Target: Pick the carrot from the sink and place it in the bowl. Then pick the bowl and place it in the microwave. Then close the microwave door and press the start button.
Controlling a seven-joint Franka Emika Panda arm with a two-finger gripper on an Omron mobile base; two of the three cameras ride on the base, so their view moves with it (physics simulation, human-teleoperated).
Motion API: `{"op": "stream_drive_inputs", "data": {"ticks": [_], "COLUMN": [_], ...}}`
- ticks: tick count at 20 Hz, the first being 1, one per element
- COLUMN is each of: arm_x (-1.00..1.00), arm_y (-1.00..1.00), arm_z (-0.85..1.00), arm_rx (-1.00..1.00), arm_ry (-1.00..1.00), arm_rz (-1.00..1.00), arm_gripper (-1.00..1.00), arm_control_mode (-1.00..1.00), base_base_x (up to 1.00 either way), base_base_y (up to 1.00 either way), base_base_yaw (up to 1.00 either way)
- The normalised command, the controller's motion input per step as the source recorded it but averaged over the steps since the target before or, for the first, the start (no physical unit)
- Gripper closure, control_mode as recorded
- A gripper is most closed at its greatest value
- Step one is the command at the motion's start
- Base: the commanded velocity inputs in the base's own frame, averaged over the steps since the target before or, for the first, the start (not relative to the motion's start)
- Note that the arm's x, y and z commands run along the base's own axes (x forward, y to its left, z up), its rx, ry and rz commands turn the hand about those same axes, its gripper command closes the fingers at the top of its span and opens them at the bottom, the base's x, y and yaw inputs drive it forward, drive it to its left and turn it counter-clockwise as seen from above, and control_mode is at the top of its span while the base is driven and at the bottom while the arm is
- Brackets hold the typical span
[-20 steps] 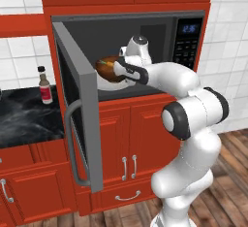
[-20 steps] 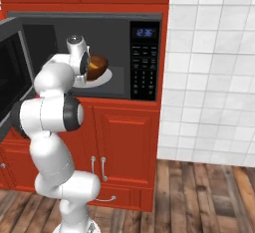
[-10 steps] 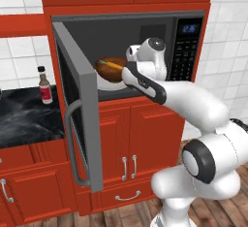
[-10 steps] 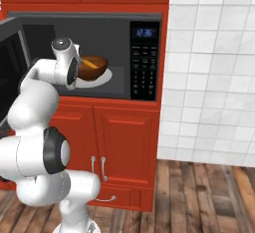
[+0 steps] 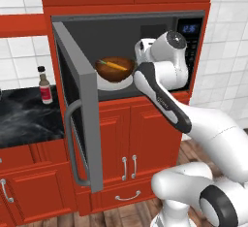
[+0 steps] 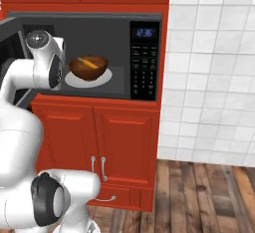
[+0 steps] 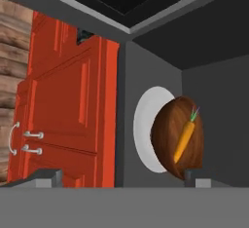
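Observation:
The brown bowl point(image 5: 115, 72) point(image 6: 88, 68) point(image 7: 168, 134) rests on a white plate point(image 5: 116, 83) point(image 6: 107, 79) point(image 7: 143, 124) inside the open microwave point(image 5: 121, 32) point(image 6: 114, 38). The orange carrot point(image 5: 115, 65) point(image 6: 87, 63) point(image 7: 185, 137) lies in the bowl. My gripper point(image 7: 119, 178) is open, its tips wide apart with nothing between them, drawn back from the bowl at the mouth of the microwave. The microwave door point(image 5: 89, 124) stands swung out to the left, its curved handle point(image 5: 71, 143) facing the room. The black keypad point(image 5: 189, 41) point(image 6: 144, 75) with its blue display is on the right.
Red cabinet doors point(image 5: 126, 134) point(image 6: 99, 137) point(image 7: 63, 115) lie below the microwave. A small bottle point(image 5: 44, 85) stands on the black counter point(image 5: 24, 119) left of the door. A white tiled wall point(image 6: 209, 67) is on the right, above the wooden floor point(image 6: 199, 197).
The hand has let go of the bowl and pulled back from it. The bowl with the carrot stays on the plate. The arm's elbow has swung lower and outward.

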Motion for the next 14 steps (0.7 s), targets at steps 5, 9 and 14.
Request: {"op": "stream_drive_inputs", "data": {"ticks": [5,9,14], "arm_x": [-1.0,-0.92,-0.7], "arm_y": [0.0,0.0,0.0], "arm_z": [1.0,0.91,0.36], "arm_rx": [0.0,0.0,0.0], "arm_ry": [0.0,0.0,0.0], "arm_rz": [0.0,0.0,0.0], "arm_gripper": [-1.0,-1.0,-1.0], "arm_control_mode": [-1.0,-1.0,-1.0], "base_base_x": [0.0,0.0,0.0], "base_base_y": [0.0,0.0,0.0], "base_base_yaw": [0.0,0.0,0.0]}}
